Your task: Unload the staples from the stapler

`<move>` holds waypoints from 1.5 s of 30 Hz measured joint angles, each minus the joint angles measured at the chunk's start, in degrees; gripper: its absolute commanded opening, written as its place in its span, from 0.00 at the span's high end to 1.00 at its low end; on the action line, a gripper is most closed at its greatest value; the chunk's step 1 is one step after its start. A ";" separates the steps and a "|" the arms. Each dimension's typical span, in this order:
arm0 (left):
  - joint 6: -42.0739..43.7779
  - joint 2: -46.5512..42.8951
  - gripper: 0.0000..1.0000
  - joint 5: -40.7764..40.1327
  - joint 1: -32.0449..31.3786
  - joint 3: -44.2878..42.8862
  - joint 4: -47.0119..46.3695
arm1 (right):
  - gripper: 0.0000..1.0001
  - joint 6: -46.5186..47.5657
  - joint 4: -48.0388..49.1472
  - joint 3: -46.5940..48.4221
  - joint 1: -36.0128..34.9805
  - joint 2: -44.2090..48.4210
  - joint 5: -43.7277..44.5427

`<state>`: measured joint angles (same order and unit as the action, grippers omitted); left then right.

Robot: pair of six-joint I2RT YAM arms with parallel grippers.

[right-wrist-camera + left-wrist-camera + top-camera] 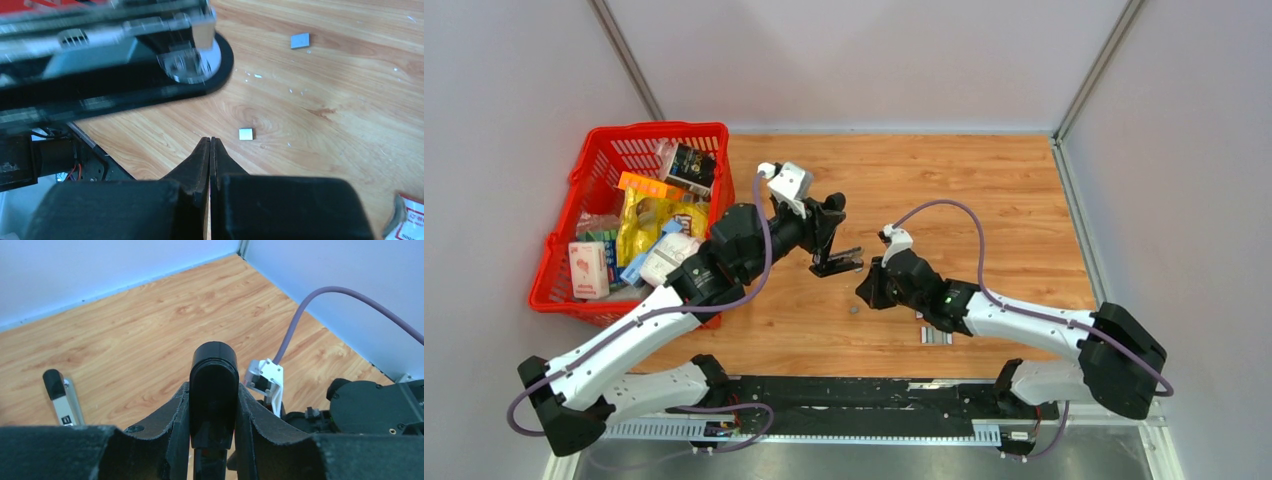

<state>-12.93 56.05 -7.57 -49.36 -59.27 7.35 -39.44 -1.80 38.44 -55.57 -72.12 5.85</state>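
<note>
Between the left gripper's (214, 412) fingers sits the black stapler (214, 371), clamped from both sides and held over the wooden table (1004, 200), its metal arm (63, 400) swung open to one side. Just beside it, the right gripper (210, 150) hangs low with its fingers pressed together on nothing. On the wood lie the staples (936, 336): a ribbed strip beside the right forearm, one square bit (245, 133) just past the right fingertips, another bit (300, 40) farther off. At far left stands a red basket (654, 128).
</note>
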 measured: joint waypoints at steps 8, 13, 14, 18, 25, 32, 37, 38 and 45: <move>-4.87 -3.08 1.00 1.03 0.09 2.75 -0.04 | 1.00 0.52 2.93 3.26 -0.04 -3.13 0.61; -7.50 -4.98 1.00 0.83 0.39 2.86 0.20 | 1.00 1.81 2.91 4.46 -0.17 -3.23 2.21; -7.93 -5.31 1.00 0.85 0.39 2.86 0.26 | 1.00 2.32 2.67 4.79 -0.17 -3.21 2.82; -9.64 -6.84 1.00 0.90 0.50 3.63 0.55 | 1.00 4.63 1.11 6.56 -0.17 -2.34 4.96; -13.20 -8.41 1.00 3.21 0.22 7.06 1.62 | 1.00 8.35 -1.51 9.51 -0.17 2.91 8.04; -14.25 -8.00 1.00 4.11 0.22 8.66 1.81 | 1.00 10.78 -3.61 11.56 -0.17 5.79 9.03; -13.53 -6.47 1.00 2.69 0.22 8.66 1.81 | 1.00 11.98 -6.88 11.69 -0.17 7.21 10.21; -13.07 -5.84 1.00 2.25 0.22 8.66 1.81 | 1.00 12.24 -7.82 11.76 -0.17 7.63 10.56; -8.52 3.43 1.00 0.00 2.45 7.93 2.14 | 1.00 13.20 -13.64 11.76 -0.17 14.03 12.31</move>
<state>-21.45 59.48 -7.57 -46.92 -51.33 9.50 -26.24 -15.44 50.19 -55.75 -58.08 18.15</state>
